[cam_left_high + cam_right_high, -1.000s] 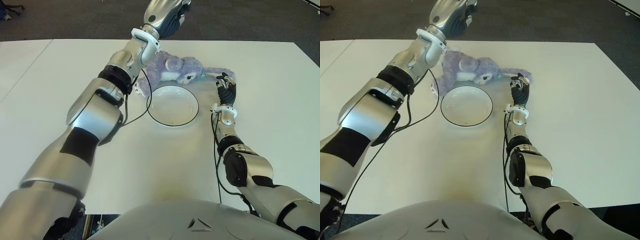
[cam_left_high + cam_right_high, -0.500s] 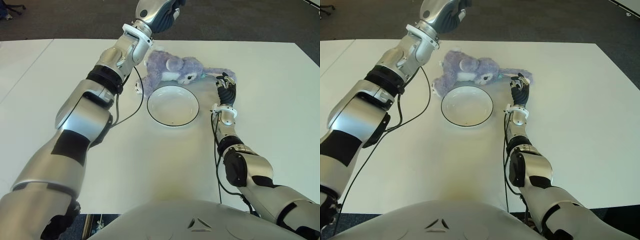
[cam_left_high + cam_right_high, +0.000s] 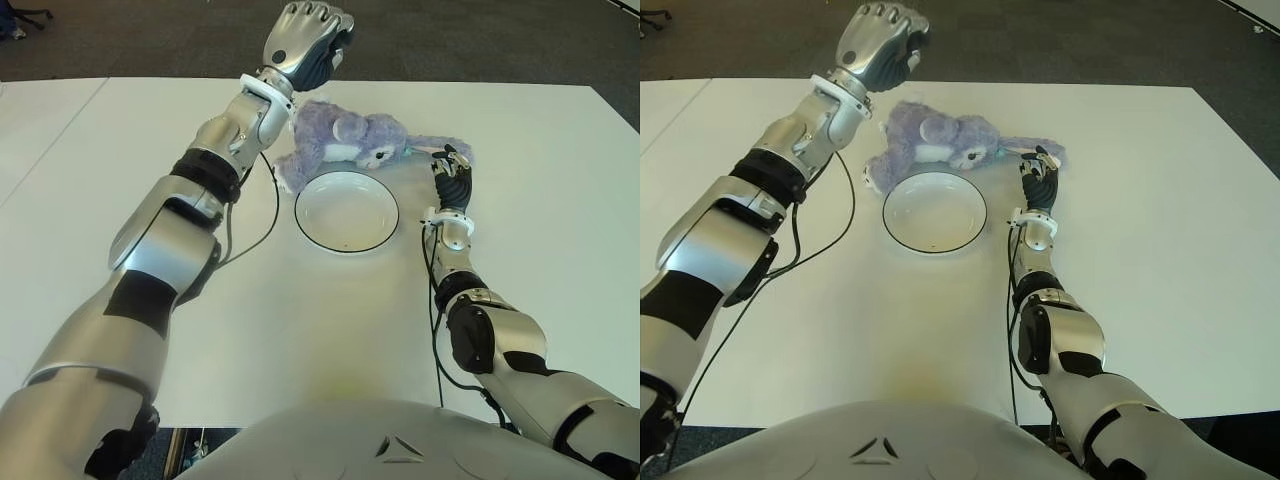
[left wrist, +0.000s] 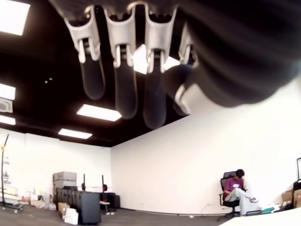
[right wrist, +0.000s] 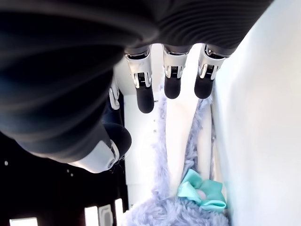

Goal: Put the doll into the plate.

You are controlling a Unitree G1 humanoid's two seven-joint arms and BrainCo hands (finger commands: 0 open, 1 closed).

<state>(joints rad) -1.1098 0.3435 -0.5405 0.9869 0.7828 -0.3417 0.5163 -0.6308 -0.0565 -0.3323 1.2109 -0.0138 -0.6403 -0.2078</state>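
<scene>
A purple plush doll (image 3: 345, 140) lies on its side on the white table (image 3: 300, 310), just behind the plate, with its long ears (image 3: 437, 145) stretched to the right. The white plate (image 3: 346, 211) with a dark rim holds nothing. My left hand (image 3: 305, 35) is raised above the far table edge, behind and left of the doll, its fingers (image 4: 124, 94) relaxed around nothing. Right of the plate is my right hand (image 3: 452, 172), open, its fingertips (image 5: 172, 87) just short of the doll's ears and teal bow (image 5: 200, 190).
A black cable (image 3: 262, 215) from my left arm loops over the table left of the plate. Dark floor (image 3: 500, 40) lies beyond the table's far edge. A person (image 4: 235, 188) sits on a chair far off in the room.
My left hand has swung left, away from the doll, which now shows fully. The doll, plate and right hand have not moved.
</scene>
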